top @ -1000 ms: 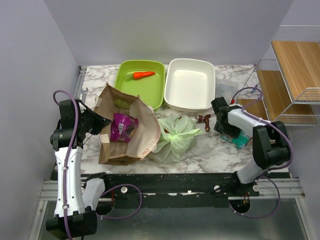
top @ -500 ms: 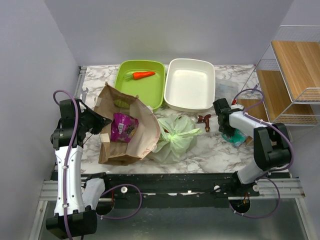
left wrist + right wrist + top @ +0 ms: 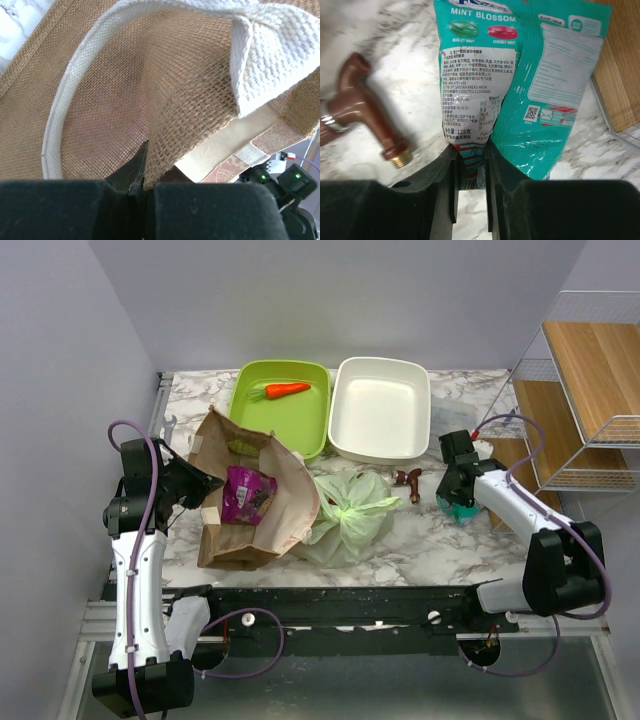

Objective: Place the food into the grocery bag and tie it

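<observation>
- Right now the left fingers (image 3: 65, 210) are pinching a fold of the burlap bag (image 3: 190, 100). They are closed tight on the weave, beside its white webbing handle (image 3: 62, 120).
- The right fingers (image 3: 520, 210) are clamping the bottom edge of a teal mint packet (image 3: 485, 75). The packet is held just above the bench (image 3: 440, 545) near the right edge, just beside a brown tap fitting (image 3: 365, 107).
- The grocery bag (image 3: 350, 515) is sitting toward the middle of the bench's front edge, bunched at its top. It is touching the burlap bag's right side and lying well apart from both pairs of fingers.
- A purple packet (image 3: 247, 493) is lying inside the burlap bag.
- A green tray (image 3: 250, 418) and a white tray (image 3: 380, 448) are standing side by side along the back edge.
- A carrot (image 3: 287, 390) is lying in the green tray.
</observation>
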Robot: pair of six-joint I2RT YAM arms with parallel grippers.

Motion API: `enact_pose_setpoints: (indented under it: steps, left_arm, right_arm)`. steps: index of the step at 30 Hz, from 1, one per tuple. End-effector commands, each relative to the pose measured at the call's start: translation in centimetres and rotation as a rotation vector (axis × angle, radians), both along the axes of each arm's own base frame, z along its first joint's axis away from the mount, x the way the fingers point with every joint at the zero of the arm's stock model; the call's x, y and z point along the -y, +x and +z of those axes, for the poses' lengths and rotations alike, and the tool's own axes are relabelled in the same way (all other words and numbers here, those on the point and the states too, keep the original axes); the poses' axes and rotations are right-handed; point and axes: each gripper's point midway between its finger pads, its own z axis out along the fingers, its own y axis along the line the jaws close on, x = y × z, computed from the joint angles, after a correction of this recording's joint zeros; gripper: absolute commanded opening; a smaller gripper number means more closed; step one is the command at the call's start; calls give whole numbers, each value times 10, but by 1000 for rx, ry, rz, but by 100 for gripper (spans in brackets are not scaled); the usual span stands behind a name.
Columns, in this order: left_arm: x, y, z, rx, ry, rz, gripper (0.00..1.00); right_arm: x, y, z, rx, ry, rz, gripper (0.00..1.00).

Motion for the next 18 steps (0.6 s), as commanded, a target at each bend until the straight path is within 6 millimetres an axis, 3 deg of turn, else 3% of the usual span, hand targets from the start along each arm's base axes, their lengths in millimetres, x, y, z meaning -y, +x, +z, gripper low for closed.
enact_pose_setpoints:
  steps: [1, 12, 18]
  left_arm:
    - [9, -2, -1, -3, -38, -34, 0]
    - [10, 1, 2, -1, -46, -42, 0]
    - [10, 0, 3, -4, -36, -51, 0]
  right_arm:
    - [-13, 16, 45, 121, 76, 31, 1]
    - [-27, 30, 123, 351, 167, 82, 1]
    - [-54, 36, 167, 468, 264, 240, 1]
